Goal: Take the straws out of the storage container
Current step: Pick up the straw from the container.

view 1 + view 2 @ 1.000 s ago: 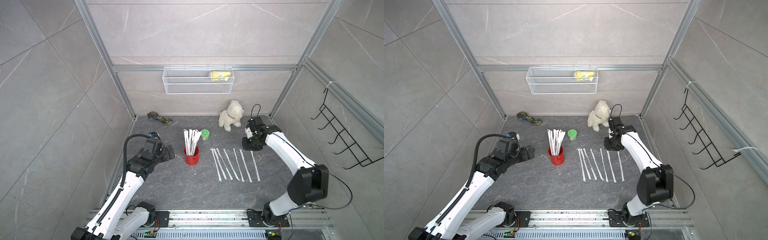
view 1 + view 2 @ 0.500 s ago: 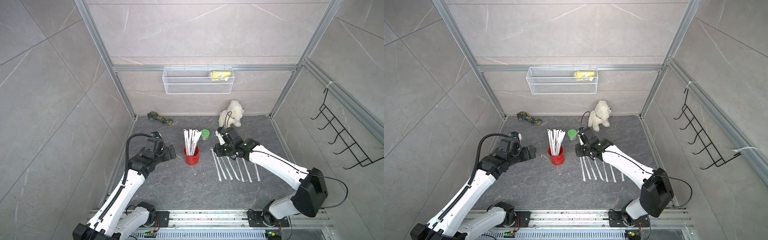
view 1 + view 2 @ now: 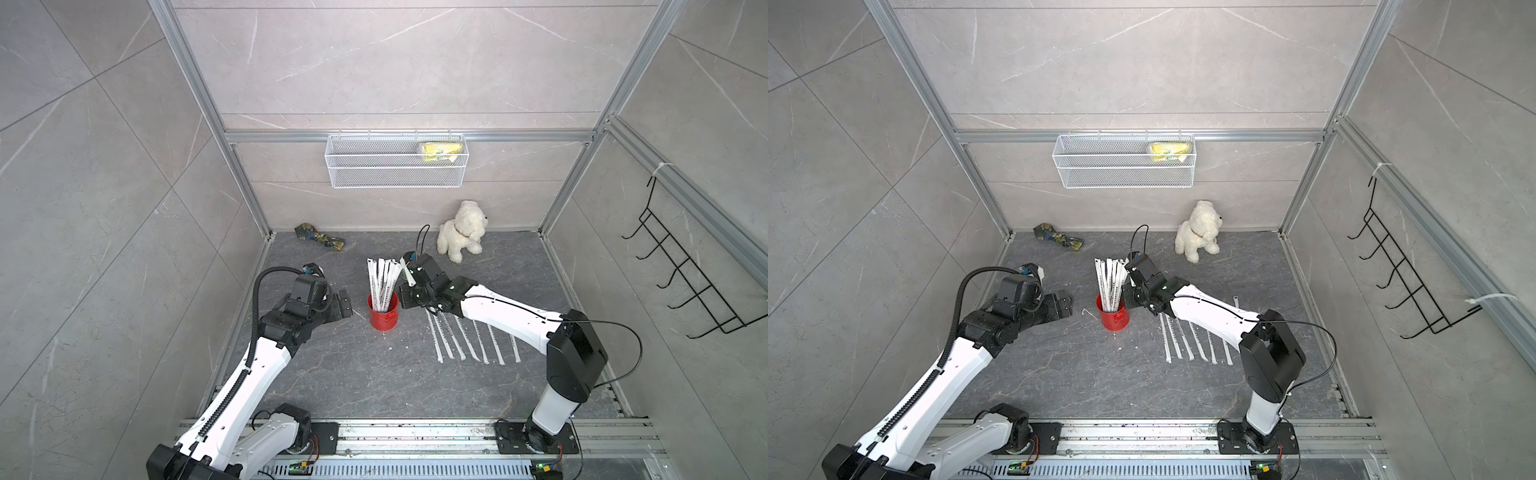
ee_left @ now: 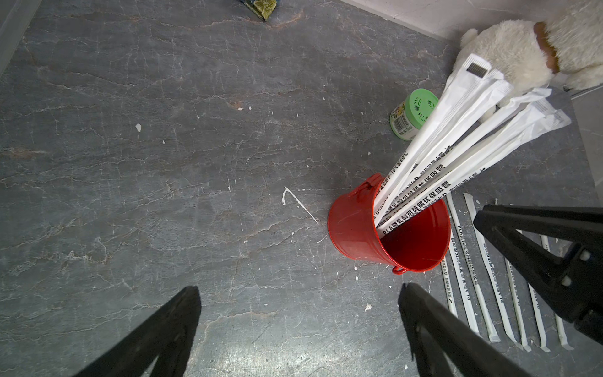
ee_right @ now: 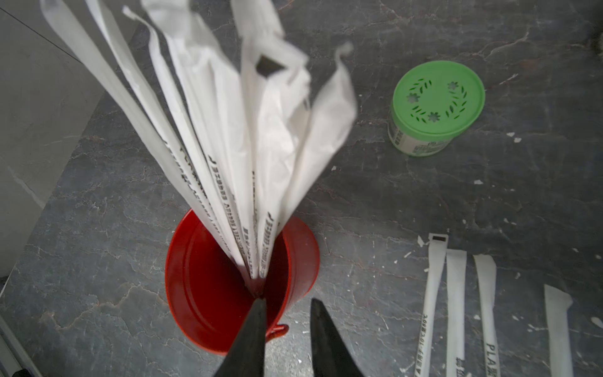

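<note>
Left end effector (image 4: 298, 289): jaws fully wide, empty, above the desk (image 4: 146, 147).

Right end effector (image 5: 287, 300): jaws narrow, nothing between them. In the right wrist view one fingertip overlaps the mouth of the storage container (image 5: 195, 293).

The red container stands upright between the two end effectors, nearer the right one. The straws (image 5: 228, 169) fan out of it directly ahead of the right fingers. Wrapper print reads "PLA", followed by Chinese characters.

Laid-out straws (image 4: 483, 267) lie in a row beneath the right arm. A green-lidded jar (image 5: 437, 98) with a barcode label stands beyond.
</note>
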Tool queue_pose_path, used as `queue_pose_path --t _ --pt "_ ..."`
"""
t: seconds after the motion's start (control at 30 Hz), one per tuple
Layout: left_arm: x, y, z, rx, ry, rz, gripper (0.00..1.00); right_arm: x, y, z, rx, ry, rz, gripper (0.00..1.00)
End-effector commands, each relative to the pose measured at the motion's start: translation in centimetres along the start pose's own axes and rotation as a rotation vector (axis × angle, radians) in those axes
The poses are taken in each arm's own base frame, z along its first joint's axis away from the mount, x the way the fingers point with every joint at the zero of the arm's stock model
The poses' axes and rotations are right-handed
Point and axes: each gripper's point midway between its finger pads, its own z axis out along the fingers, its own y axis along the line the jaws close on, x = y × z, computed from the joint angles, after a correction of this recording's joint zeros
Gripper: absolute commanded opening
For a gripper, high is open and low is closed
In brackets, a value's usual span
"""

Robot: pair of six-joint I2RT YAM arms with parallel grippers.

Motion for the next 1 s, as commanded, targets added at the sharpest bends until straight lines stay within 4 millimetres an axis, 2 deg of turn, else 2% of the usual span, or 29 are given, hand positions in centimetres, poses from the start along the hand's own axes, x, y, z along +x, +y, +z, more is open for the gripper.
queue_pose_path --t 0.0,0.27,0.97 --pt "-1.5 -1.0 -0.7 0.041 -0.039 0.025 0.99 -1.3 0.8 0.6 -0.018 -0.019 -0.01 0.28" --pt "-1.5 -1.0 -0.8 0.041 -0.038 0.024 0.99 -2.0 1.3 1.5 -0.017 -0.001 -0.027 0.27" --pt "-1.5 -1.1 -0.8 0.045 -0.037 0.026 0.99 -2.2 1.3 1.8 -0.009 0.015 -0.04 0.23"
